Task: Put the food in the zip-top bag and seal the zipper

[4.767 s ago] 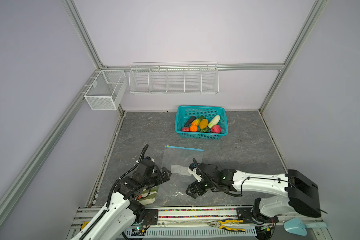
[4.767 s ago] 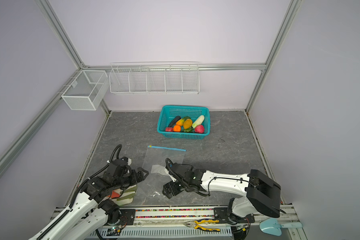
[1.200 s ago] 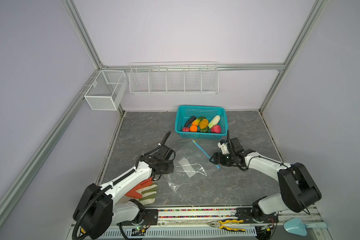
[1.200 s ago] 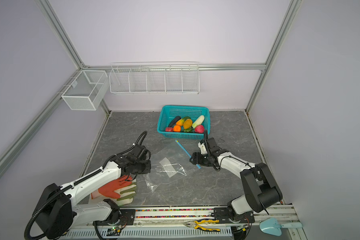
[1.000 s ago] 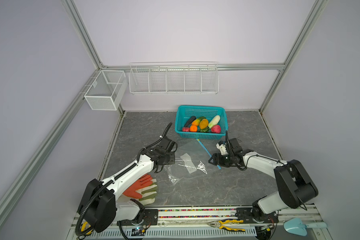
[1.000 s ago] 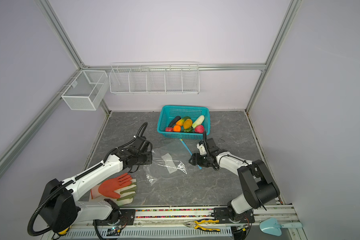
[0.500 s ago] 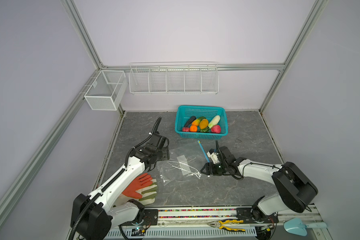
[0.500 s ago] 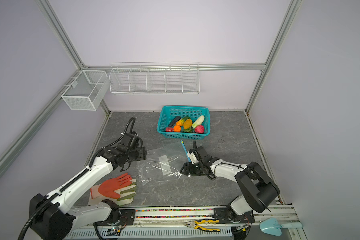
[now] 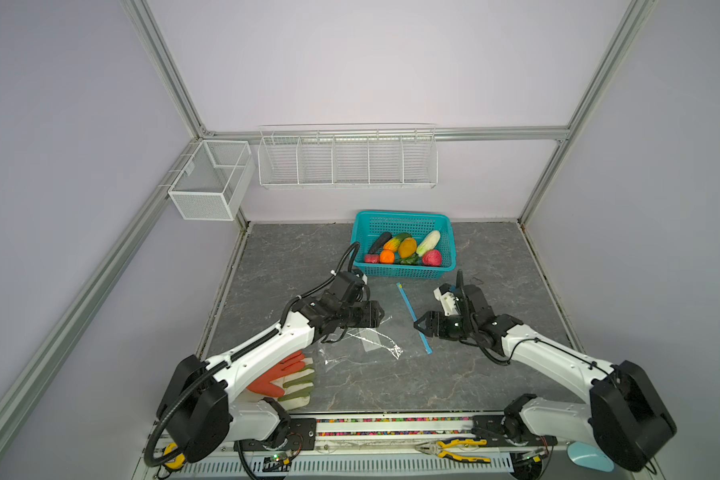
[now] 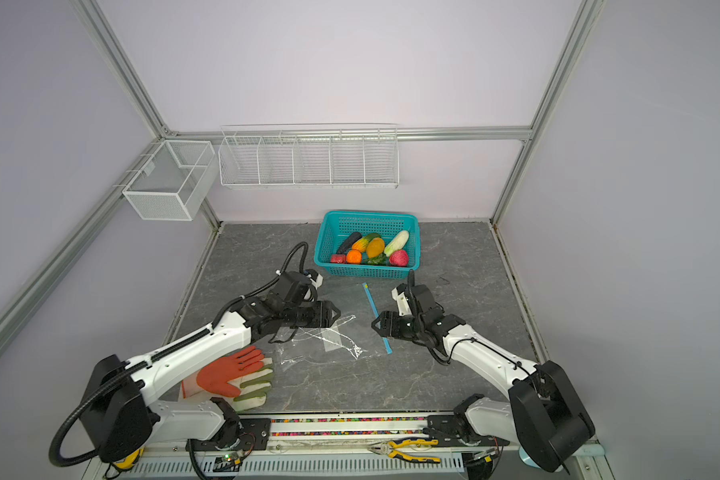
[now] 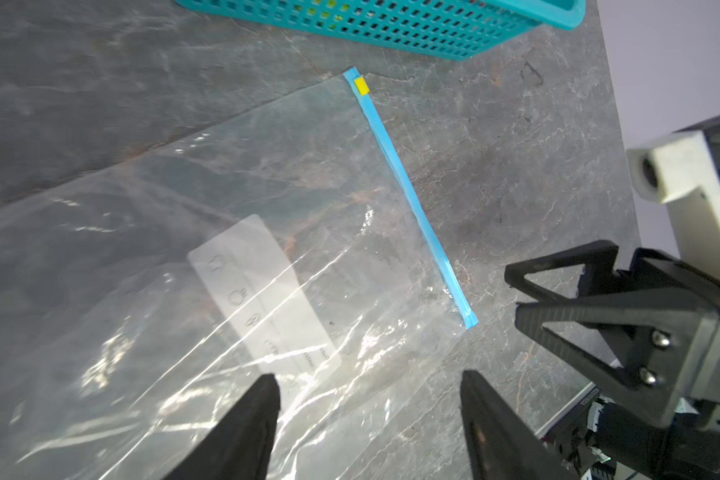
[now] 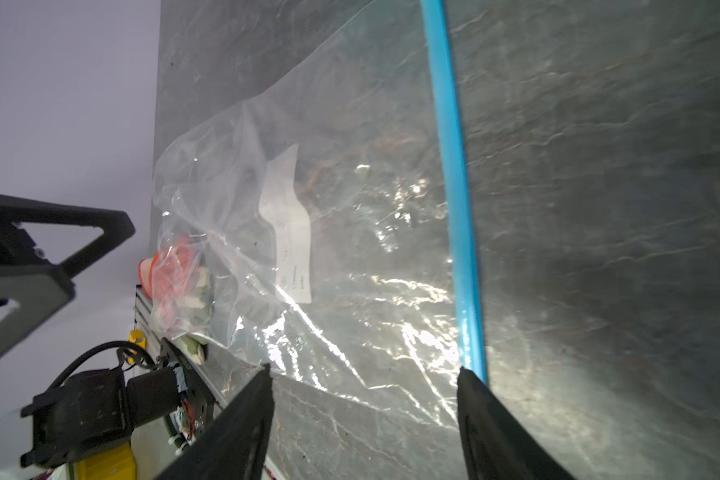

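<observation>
The clear zip-top bag (image 9: 371, 336) (image 10: 333, 336) lies flat on the grey table, white label (image 11: 262, 291) up. Its light-blue zipper (image 9: 412, 316) (image 10: 377, 318) (image 12: 454, 187) runs along the right edge, with the yellow slider (image 11: 361, 86) at the far end. The food (image 9: 404, 249) (image 10: 371, 249) sits in the teal basket, apart from the bag. My left gripper (image 9: 379, 318) (image 10: 335, 313) (image 11: 368, 380) hovers open over the bag's middle, holding nothing. My right gripper (image 9: 418, 326) (image 10: 375, 326) (image 12: 364, 370) is open beside the zipper's near end, empty.
The teal basket (image 9: 404, 272) stands just beyond the bag's far end. Orange-and-green gloves (image 9: 287, 378) lie at the front left under the left arm. Pliers (image 9: 454, 449) rest on the front rail. White wire racks (image 9: 346, 158) hang on the back wall.
My left gripper has opened, let go of the bag and moved right over it. The bag now lies flat. My right gripper has moved back and right to the zipper's near end.
</observation>
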### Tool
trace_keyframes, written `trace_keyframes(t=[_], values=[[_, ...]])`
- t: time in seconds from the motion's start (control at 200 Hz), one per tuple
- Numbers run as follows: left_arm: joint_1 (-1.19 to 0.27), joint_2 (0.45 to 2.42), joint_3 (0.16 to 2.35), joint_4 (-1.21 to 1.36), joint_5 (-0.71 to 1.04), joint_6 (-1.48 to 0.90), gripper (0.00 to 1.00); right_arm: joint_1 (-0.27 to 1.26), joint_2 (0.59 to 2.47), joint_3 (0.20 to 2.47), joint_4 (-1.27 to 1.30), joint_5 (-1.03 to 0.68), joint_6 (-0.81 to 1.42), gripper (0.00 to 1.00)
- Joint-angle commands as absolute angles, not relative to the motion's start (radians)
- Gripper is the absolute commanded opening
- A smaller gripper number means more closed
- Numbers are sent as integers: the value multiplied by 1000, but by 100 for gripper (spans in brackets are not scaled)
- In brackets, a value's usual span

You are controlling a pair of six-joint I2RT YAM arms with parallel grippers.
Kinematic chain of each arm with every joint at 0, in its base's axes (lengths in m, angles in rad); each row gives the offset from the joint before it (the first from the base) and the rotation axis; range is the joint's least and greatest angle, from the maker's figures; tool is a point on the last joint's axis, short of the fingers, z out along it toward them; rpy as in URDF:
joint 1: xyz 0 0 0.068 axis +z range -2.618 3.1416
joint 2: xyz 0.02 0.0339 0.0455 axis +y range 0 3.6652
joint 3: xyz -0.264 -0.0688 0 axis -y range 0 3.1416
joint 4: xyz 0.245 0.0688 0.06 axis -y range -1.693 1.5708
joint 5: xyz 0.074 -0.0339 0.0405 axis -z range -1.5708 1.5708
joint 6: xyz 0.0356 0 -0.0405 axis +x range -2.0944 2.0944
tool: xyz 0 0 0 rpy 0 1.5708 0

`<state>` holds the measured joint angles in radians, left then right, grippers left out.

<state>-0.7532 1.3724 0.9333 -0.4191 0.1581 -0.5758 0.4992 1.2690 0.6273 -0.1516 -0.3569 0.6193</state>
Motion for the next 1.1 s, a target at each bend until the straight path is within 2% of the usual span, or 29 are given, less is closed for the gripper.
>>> trace_keyframes(t=[0.0,0.145,0.4,1.095], values=[[-758,1459,947,-273,231,-593,65,464,1336,664,-133,-433,549,69],[-758,1564,965,-309,283,-567,57,418,1425,665,-74,-501,530,65],[-728,1574,813,-277,257,-550,45,400,1493,663,-47,-543,514,61],[-684,1601,682,-199,263,-548,29,481,1610,668,26,-618,574,50]])
